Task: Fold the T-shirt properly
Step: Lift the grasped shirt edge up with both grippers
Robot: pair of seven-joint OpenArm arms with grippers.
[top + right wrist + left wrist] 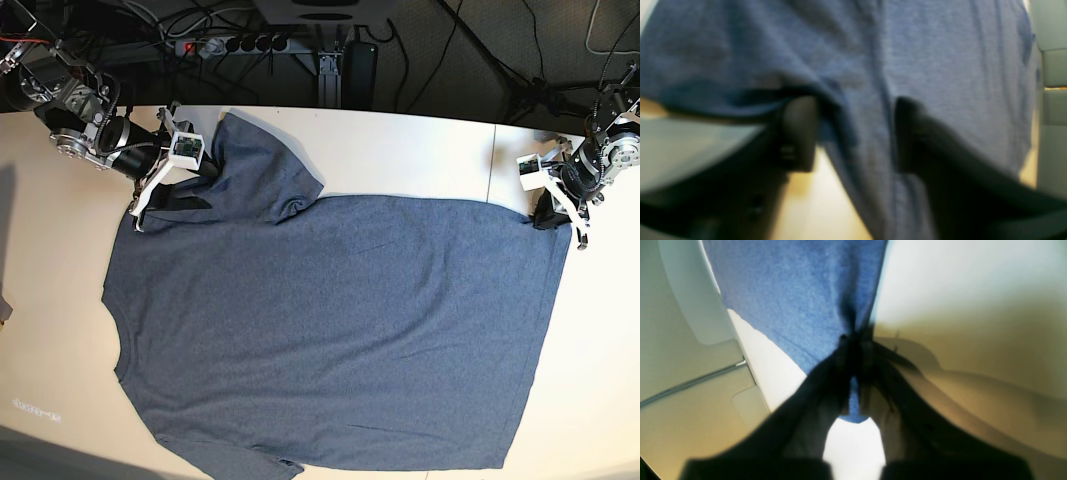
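The blue-grey T-shirt lies spread on the white table, plain side up, with one sleeve folded over at the far left. My left gripper sits at the shirt's far right corner. The left wrist view shows that gripper shut, with a gathered pinch of the T-shirt between its tips. My right gripper is at the shoulder beside the sleeve. Seen from the right wrist, its two dark fingers stand apart, with a fold of the T-shirt running between them.
A power strip, cables and stand legs sit behind the table's far edge. A seam in the tabletop runs near the shirt's right side. The shirt's lower hem reaches the near table edge.
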